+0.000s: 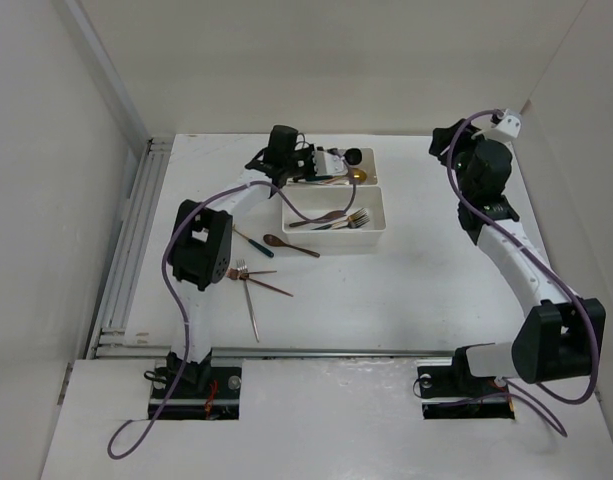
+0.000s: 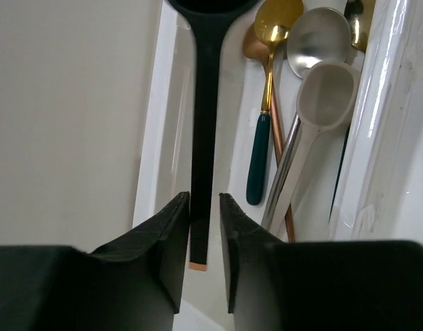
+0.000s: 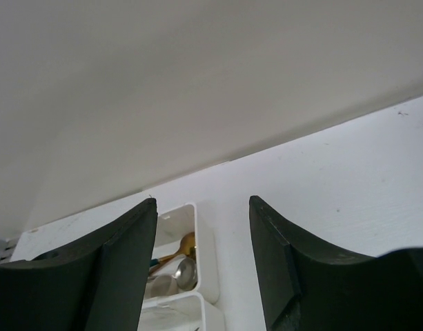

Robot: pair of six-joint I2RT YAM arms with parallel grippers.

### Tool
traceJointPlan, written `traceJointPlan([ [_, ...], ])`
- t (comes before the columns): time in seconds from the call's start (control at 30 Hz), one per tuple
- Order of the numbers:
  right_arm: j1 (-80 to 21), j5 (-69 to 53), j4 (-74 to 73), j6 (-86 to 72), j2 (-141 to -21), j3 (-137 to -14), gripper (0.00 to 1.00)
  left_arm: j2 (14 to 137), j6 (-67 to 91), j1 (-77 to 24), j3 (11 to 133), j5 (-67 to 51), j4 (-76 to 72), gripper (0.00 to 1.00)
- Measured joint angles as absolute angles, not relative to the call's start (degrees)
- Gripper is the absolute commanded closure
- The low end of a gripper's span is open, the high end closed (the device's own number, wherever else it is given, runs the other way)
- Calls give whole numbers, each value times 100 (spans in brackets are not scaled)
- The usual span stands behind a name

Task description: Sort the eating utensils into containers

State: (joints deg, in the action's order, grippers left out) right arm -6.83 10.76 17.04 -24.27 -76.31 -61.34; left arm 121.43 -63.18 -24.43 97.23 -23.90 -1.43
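My left gripper (image 1: 314,168) hangs over the far white tray (image 1: 369,157). In the left wrist view its fingers (image 2: 171,234) straddle the handle of a black spoon (image 2: 204,138) with a thin gap on each side, so the gripper (image 2: 204,207) is slightly open. Beside it in that tray (image 2: 153,131) lie a gold spoon with a teal handle (image 2: 270,69), a silver spoon (image 2: 315,38) and a white spoon (image 2: 328,93). The near tray (image 1: 378,228) holds forks (image 1: 354,218). My right gripper (image 1: 444,140) is open and empty, raised at the far right (image 3: 203,227).
Loose utensils lie on the table left of the trays: a dark-handled one (image 1: 254,243), a copper spoon (image 1: 291,246), a copper fork (image 1: 264,282) and a silver fork (image 1: 251,305). The left arm's elbow (image 1: 201,245) stands beside them. Walls enclose the table.
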Motion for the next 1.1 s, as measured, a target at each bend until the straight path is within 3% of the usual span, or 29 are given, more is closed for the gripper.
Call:
traceJointPlan([
  [0.03, -644, 1057, 1704, -2403, -7653, -6134, 39, 12162, -6316, -2447, 9723, -2397, -161, 57],
  [0.07, -609, 1041, 1704, -2386, -7664, -6134, 39, 12169, -6340, -2449, 9714, -2394, -207, 46],
  [0.13, -530, 1017, 1708, -2366, -7669, -6134, 38, 12175, -6364, -2443, 9688, -2370, -322, 33],
  [0.23, -471, 980, 1717, -2346, -7669, -6141, 38, 12175, -6252, -2443, 9588, -2244, -550, 24],
  [0.43, -600, 827, 1719, -2228, -7743, -6252, 38, 12097, -4668, -2403, 9539, -1710, -790, 24],
  [0.53, -969, 976, 1710, -2115, -7752, -6270, 38, 11782, -2919, -2292, 9561, -897, -635, 32],
  [0.8, -2084, 1472, 1625, -2001, -7767, -6285, 38, 9959, 1319, -1267, 9006, 633, 1420, 41],
  [0.9, -2239, 1632, 1503, -1975, -7767, -6285, 38, 10226, 2102, -1201, 8993, 746, 2171, 47],
  [1.1, -2296, 1813, 1229, -1955, -7754, -6285, 38, 11249, 2779, -1350, 8215, 434, 2899, 43],
])
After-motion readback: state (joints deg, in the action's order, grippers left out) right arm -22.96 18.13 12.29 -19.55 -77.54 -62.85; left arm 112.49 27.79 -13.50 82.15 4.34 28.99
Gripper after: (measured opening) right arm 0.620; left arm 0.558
